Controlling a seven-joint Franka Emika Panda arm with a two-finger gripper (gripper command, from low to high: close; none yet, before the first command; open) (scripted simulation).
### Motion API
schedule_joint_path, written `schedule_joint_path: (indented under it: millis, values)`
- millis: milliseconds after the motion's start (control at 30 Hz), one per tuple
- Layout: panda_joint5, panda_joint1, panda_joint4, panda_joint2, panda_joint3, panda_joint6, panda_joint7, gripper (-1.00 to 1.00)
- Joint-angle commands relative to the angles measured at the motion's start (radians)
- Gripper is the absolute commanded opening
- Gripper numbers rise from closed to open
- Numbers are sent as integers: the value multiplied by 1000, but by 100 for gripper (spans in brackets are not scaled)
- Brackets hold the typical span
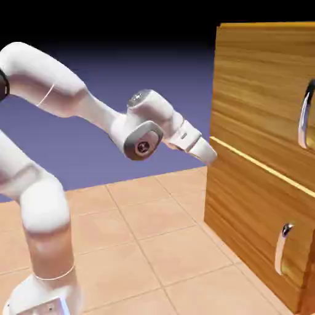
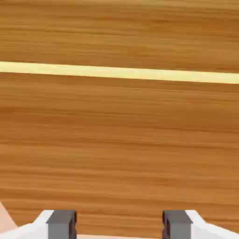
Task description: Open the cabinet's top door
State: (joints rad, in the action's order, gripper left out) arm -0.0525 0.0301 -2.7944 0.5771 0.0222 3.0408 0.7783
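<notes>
Right now my gripper (image 2: 119,224) stands wide apart with nothing between its two grey fingertips (image 2: 61,223). I see it pointing slantwise down at the cabinet (image 1: 258,154), close to its near edge. Straight ahead of the gripper is wood grain, with the pale seam (image 2: 119,72) between the two panels a little above it. The top door (image 1: 264,86) lies above that seam, and its long silver handle (image 1: 304,117) sits further off, past the gripper.
</notes>
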Motion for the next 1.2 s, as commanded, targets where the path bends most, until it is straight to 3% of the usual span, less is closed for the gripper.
schedule_joint_path:
  millis: [0, 1167]
  values:
    - [-44, 15, 13, 6, 18, 3, 31, 0]
    - [-1566, 541, 466, 212, 664, 115, 1113, 0]
